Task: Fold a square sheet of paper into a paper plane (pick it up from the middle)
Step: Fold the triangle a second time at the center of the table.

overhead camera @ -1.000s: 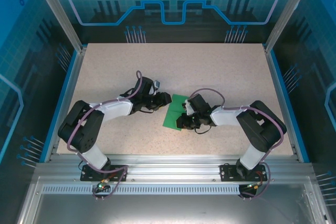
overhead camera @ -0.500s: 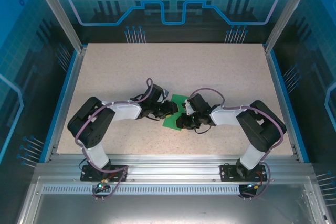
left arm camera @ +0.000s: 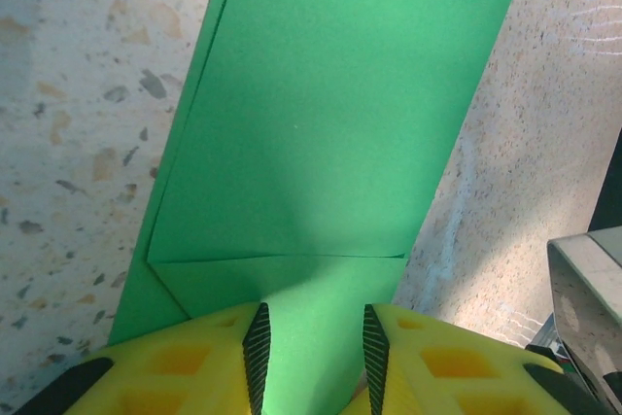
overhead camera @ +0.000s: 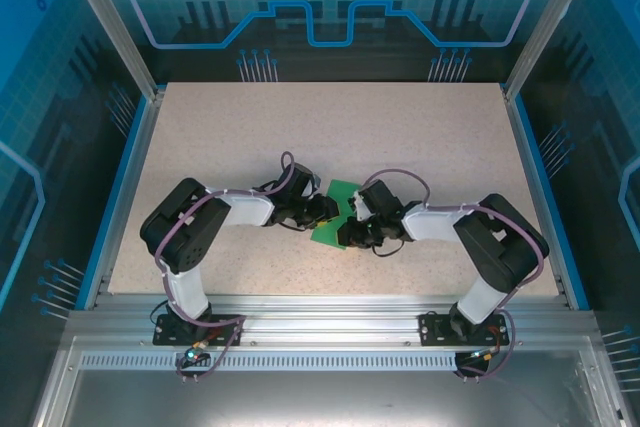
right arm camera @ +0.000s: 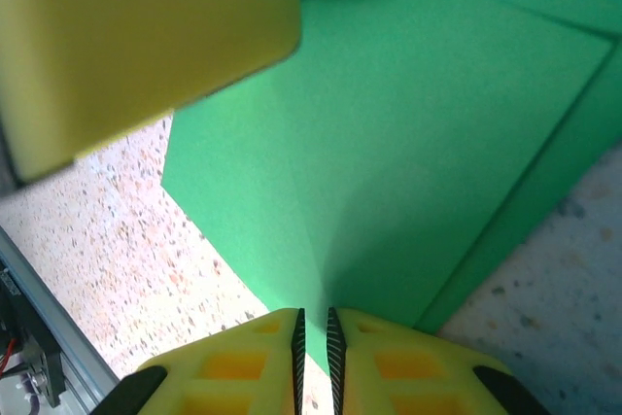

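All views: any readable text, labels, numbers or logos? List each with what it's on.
No readable text anywhere.
paper: plain green, unprinted.
table: speckle only, no marks.
back wall: gear and line graphics, no letters.
small boards by the arm bases: too small to read.

The sheet of paper point(overhead camera: 324, 234) lies flat on the desk point(overhead camera: 400, 127), at mid-width, in the near half. The left gripper point(left arm camera: 313, 362) sits over its left edge. The right gripper point(right arm camera: 314, 342) sits at its right edge, with the sheet between its jaws.
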Controlling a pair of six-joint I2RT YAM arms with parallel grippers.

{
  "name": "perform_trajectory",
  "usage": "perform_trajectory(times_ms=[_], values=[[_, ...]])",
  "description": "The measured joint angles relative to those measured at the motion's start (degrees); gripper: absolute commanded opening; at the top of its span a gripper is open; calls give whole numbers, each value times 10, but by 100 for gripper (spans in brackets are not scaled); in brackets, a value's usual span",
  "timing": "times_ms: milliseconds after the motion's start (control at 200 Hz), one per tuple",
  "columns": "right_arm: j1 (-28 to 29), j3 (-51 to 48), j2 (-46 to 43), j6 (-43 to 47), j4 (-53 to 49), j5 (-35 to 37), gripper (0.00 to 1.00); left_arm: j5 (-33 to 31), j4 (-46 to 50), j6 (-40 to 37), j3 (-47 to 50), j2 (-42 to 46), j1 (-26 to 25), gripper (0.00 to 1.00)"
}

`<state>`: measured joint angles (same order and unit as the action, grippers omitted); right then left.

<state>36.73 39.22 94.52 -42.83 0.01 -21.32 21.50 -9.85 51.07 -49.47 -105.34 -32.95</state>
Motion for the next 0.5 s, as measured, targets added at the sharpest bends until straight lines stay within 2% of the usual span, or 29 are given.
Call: perform_trajectory(times_ms=[310, 465, 500], values=[[10, -37, -45, 17, -28, 2, 17, 1, 5, 0, -7, -4, 0, 35], [-3, -67, -115, 9, -74, 48, 22, 5, 3, 1, -7, -3, 0, 38], [-16, -73, -135, 6, -84, 57, 26, 5, 3, 1, -6, 0, 0, 39]])
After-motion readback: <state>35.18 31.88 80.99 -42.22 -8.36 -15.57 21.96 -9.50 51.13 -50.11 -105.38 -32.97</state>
